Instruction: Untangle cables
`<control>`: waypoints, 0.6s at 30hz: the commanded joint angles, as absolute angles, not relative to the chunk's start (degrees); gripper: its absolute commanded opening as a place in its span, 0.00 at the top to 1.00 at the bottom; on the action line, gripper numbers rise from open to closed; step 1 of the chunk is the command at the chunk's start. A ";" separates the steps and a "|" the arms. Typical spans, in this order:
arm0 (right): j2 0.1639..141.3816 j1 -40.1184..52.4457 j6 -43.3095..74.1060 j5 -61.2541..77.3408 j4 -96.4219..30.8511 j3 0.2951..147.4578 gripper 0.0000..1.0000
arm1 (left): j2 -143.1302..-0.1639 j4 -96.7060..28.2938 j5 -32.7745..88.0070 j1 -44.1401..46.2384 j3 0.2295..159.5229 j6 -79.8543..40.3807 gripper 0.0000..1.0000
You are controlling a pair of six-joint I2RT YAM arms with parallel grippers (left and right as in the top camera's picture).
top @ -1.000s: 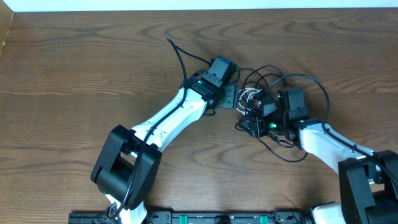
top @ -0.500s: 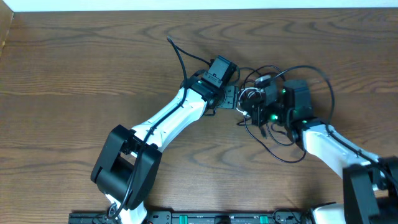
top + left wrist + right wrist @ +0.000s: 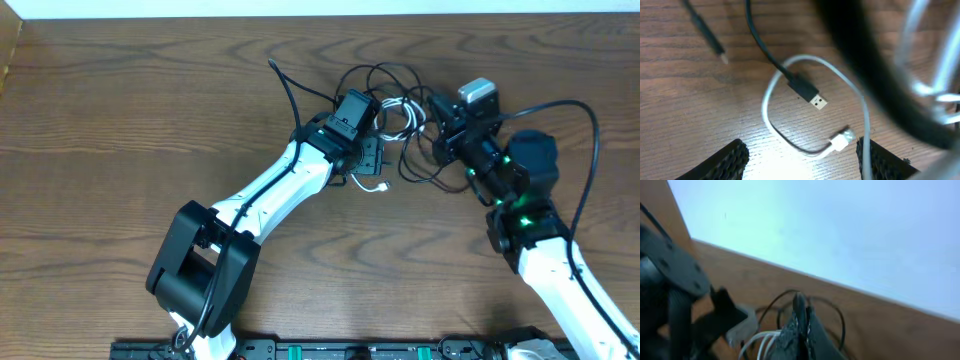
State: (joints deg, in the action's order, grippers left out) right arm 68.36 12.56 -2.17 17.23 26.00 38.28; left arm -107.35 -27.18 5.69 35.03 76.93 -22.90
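The black cable point(image 3: 388, 80) and white cable point(image 3: 397, 112) hang in loose loops between my two grippers. My right gripper point(image 3: 437, 118) is raised and tilted, shut on a strand of the black cable point(image 3: 799, 311), with white strands point(image 3: 759, 341) beside its fingers. My left gripper point(image 3: 368, 158) is open and low over the table, with the white cable passing beside its right finger. Under it lie a white cable loop point(image 3: 771, 90) with a white plug point(image 3: 842, 140) and the black USB plug point(image 3: 809, 94). The white plug also shows in the overhead view point(image 3: 380, 187).
A thin black cable end point(image 3: 707, 37) lies on the wood at the left wrist view's upper left. A thick black arm wire point(image 3: 288, 95) runs off the left arm. The table's far edge point(image 3: 320, 14) meets a pale wall.
My right gripper has risen and moved toward the table's far edge, dragging the tangle up and spreading its loops. A white plug end now lies by the left gripper. The left arm stayed put.
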 commanded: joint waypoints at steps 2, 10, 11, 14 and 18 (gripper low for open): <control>66.85 12.29 -3.97 14.76 27.79 38.59 0.99 | -105.65 -27.55 5.58 34.94 76.82 -23.42 0.30; 67.00 12.32 2.44 14.31 30.76 38.59 0.99 | -105.67 -27.53 5.58 34.94 76.82 -23.42 0.30; 67.22 12.38 3.40 14.33 30.55 38.59 0.98 | -105.67 -27.53 5.58 34.94 76.82 -23.42 0.30; 68.77 12.45 3.29 14.48 29.52 38.59 0.50 | -105.67 -27.55 5.58 34.94 76.82 -23.42 0.30; 71.99 12.40 2.90 14.48 29.32 38.57 0.01 | -105.67 -27.55 5.58 34.94 76.82 -23.42 0.30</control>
State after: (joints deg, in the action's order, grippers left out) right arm 69.84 12.56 2.31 15.09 29.54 38.28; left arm -107.35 -27.18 5.72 35.03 76.93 -22.90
